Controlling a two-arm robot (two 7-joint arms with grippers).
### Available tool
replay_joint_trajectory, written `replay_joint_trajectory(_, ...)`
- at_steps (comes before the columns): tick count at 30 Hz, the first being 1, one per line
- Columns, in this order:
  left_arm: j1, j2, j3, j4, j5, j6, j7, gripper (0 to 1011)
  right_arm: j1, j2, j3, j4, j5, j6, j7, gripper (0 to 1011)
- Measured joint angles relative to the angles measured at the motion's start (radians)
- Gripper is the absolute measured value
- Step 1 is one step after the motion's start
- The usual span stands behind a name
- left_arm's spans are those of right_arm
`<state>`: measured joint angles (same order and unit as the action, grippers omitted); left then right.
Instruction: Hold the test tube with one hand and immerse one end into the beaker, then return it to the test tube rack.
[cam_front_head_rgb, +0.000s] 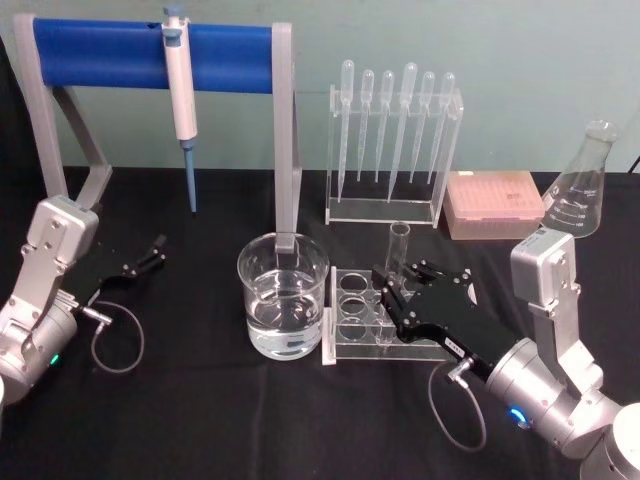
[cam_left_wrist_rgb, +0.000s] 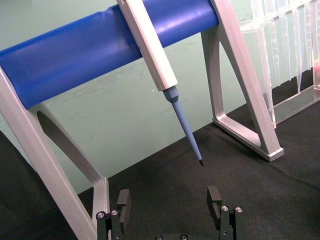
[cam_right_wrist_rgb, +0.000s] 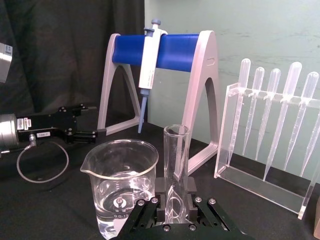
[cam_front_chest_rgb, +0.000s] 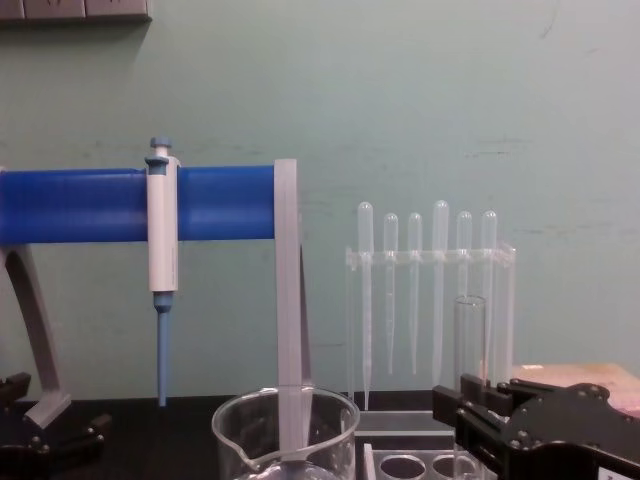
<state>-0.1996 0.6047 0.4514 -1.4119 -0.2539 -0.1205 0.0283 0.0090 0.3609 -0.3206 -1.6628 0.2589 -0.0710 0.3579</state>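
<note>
My right fingers (cam_right_wrist_rgb: 172, 202) sit on either side of the tube (cam_right_wrist_rgb: 176, 165), low on its body, and they look pressed against the glass, though from the wrist view I cannot be sure both pads truly touch. The tube stands upright in the clear rack (cam_front_head_rgb: 352, 318), in a hole on the rack's second row from the left, with its open rim up. The beaker (cam_front_head_rgb: 283, 295), part full of water, stands just beside the rack at its 9 o'clock.

What worries me from here:

- If my pinch is light, the smooth glass may slide through as I lift, drop back into the hole and crack.
- If I pull at a slant and not straight up, the tube will bind against the rack's hole and drag the rack, which could knock the beaker standing so close.
- Moving toward 9 o'clock before the rounded bottom is clear of the rack would snag it the same way.
- Coming over the beaker too low, the tube's end may strike the rolled rim and tip water over the counter (cam_front_head_rgb: 200, 400).
- Squeezing too hard could break thin glass.

My left fingers (cam_left_wrist_rgb: 171, 205) are spread and empty, resting far off at the beaker's 9 o'clock, below the pipettor (cam_front_head_rgb: 183, 90) on the blue stand (cam_front_head_rgb: 110, 55).
</note>
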Motion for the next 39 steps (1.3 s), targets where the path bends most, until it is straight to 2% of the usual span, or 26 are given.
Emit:
replay_joint_trajectory(4, 0.0, 0.0, 0.0, 0.0, 0.0, 0.0, 0.0, 1000, -0.002, 0.0, -0.001, 0.002, -0.006, 0.0, 0.0, 264)
replay_joint_trajectory(8, 0.0, 0.0, 0.0, 0.0, 0.0, 0.0, 0.0, 1000, -0.004, 0.0, -0.002, 0.001, -0.011, 0.003, -0.001, 397)
replay_joint_trajectory(10, 0.0, 0.0, 0.0, 0.0, 0.0, 0.0, 0.0, 1000, -0.005, 0.0, -0.002, 0.001, -0.013, 0.007, -0.001, 429)
replay_joint_trajectory(13, 0.0, 0.0, 0.0, 0.0, 0.0, 0.0, 0.0, 1000, -0.015, 0.003, -0.002, -0.011, -0.015, 0.017, -0.003, 562)
replay_joint_trajectory(19, 0.0, 0.0, 0.0, 0.0, 0.0, 0.0, 0.0, 1000, -0.094, 0.033, 0.019, -0.095, -0.019, 0.039, -0.025, 739)
replay_joint_trajectory(22, 0.0, 0.0, 0.0, 0.0, 0.0, 0.0, 0.0, 1000, -0.164, 0.056, 0.048, -0.159, -0.032, 0.044, -0.054, 814)
replay_joint_trajectory(23, 0.0, 0.0, 0.0, 0.0, 0.0, 0.0, 0.0, 1000, -0.205, 0.067, 0.067, -0.187, -0.042, 0.045, -0.071, 850)
replay_joint_trajectory(25, 0.0, 0.0, 0.0, 0.0, 0.0, 0.0, 0.0, 1000, -0.239, 0.074, 0.086, -0.211, -0.054, 0.042, -0.091, 898)
replay_joint_trajectory(26, 0.0, 0.0, 0.0, 0.0, 0.0, 0.0, 0.0, 1000, -0.27, 0.076, 0.107, -0.224, -0.061, 0.034, -0.108, 944)
replay_joint_trajectory(27, 0.0, 0.0, 0.0, 0.0, 0.0, 0.0, 0.0, 1000, -0.27, 0.076, 0.107, -0.224, -0.061, 0.034, -0.108, 965)
replay_joint_trajectory(29, 0.0, 0.0, 0.0, 0.0, 0.0, 0.0, 0.0, 1000, -0.313, 0.071, 0.152, -0.23, -0.07, 0.002, -0.142, 1002)
replay_joint_trajectory(34, 0.0, 0.0, 0.0, 0.0, 0.0, 0.0, 0.0, 1000, -0.328, 0.048, 0.205, -0.199, -0.069, -0.053, -0.173, 1002)
replay_joint_trajectory(39, 0.0, 0.0, 0.0, 0.0, 0.0, 0.0, 0.0, 1000, -0.302, 0.015, 0.253, -0.147, -0.065, -0.095, -0.199, 1002)
